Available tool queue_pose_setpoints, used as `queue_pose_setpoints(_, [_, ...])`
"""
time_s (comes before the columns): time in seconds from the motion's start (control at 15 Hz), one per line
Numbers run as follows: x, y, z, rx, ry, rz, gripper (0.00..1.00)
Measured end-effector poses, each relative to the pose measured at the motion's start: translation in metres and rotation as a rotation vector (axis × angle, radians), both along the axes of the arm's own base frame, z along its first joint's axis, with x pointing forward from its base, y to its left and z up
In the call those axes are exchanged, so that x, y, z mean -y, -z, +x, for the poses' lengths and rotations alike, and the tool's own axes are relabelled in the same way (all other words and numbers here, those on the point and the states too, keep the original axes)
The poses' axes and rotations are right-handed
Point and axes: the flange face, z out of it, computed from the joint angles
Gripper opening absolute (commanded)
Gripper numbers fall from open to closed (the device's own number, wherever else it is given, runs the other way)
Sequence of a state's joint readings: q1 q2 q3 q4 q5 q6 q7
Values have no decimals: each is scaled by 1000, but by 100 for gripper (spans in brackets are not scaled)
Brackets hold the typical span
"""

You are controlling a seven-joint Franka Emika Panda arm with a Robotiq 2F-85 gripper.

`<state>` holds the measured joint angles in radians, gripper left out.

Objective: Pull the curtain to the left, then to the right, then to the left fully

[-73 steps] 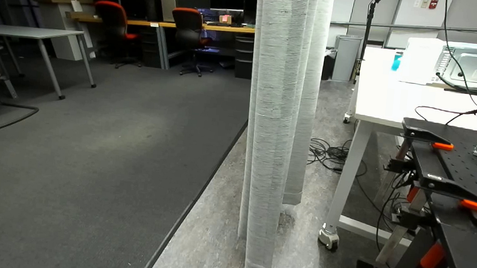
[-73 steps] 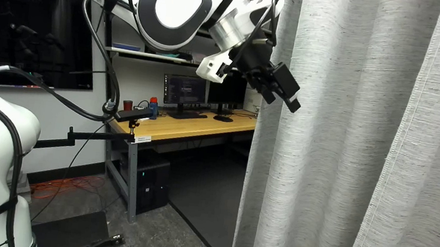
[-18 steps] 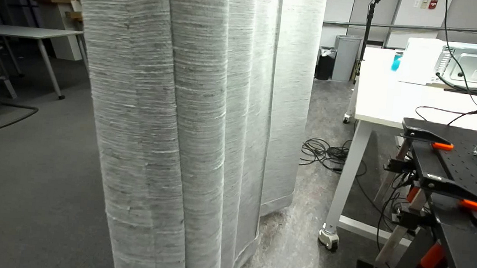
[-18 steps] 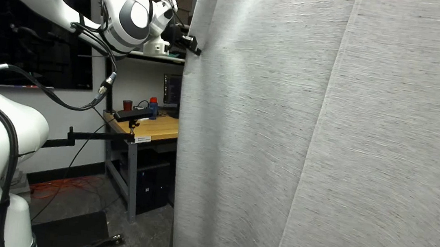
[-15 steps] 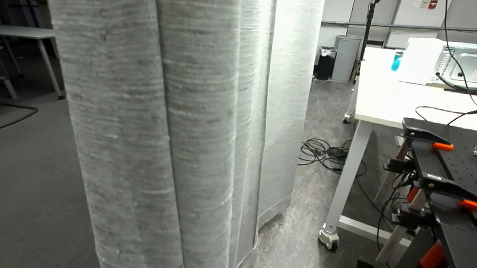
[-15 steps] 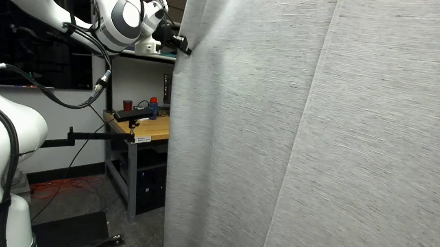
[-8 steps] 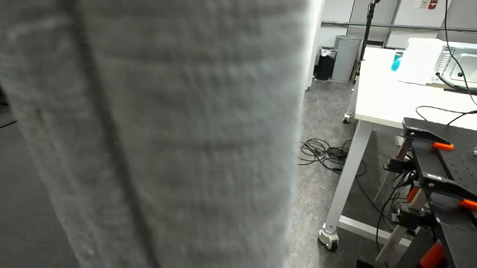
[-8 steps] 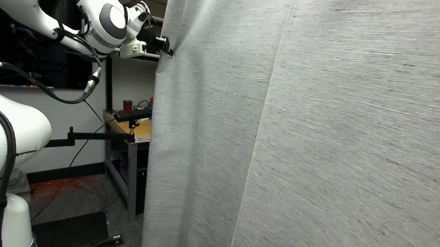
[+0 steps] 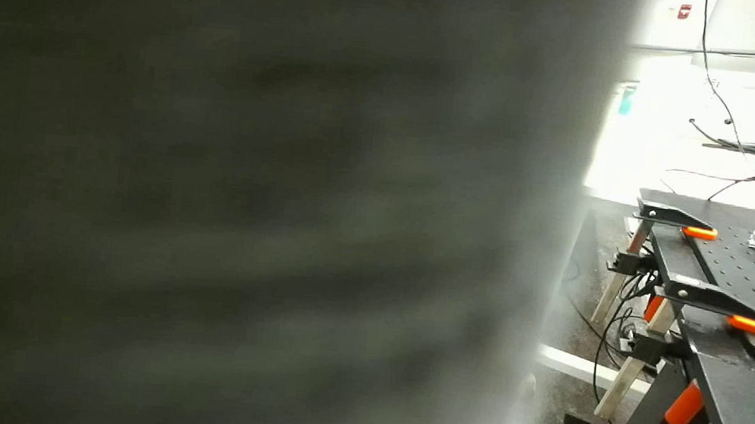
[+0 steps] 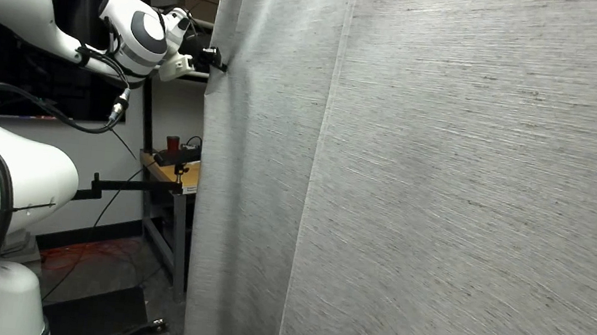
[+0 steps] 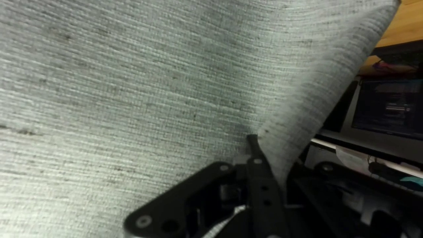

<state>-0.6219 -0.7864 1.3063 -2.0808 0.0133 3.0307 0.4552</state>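
Note:
The pale grey curtain (image 10: 430, 181) hangs across most of an exterior view, its left edge drawn toward the arm. Dark and blurred, the curtain (image 9: 249, 194) also fills most of an exterior view from close by. My gripper (image 10: 223, 67) is shut on the curtain's left edge, high up, where creases fan out from the grip. In the wrist view one finger (image 11: 259, 162) lies on the near face of the fabric (image 11: 158, 86). A fold runs down between the jaws, and the fabric hides the far fingertip.
Beside the curtain stand a wooden desk (image 10: 186, 178) and a black camera arm (image 10: 136, 184). A black table (image 9: 732, 379) with orange-handled clamps is at the right of an exterior view. A monitor (image 11: 390, 109) shows past the curtain's edge in the wrist view.
The gripper and the curtain's edge have moved left in an exterior view, covering more of the desk. In an exterior view the curtain has swept close, blocking the floor and part of the white table.

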Motion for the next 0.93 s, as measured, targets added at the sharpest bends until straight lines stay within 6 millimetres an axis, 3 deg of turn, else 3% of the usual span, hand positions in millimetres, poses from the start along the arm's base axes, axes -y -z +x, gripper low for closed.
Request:
queue_pose_setpoints(0.53, [-25,4,2,1,-19,-27,0])
queue_pose_setpoints(0.93, [-51,-4,-13,22,-68,-79,0])
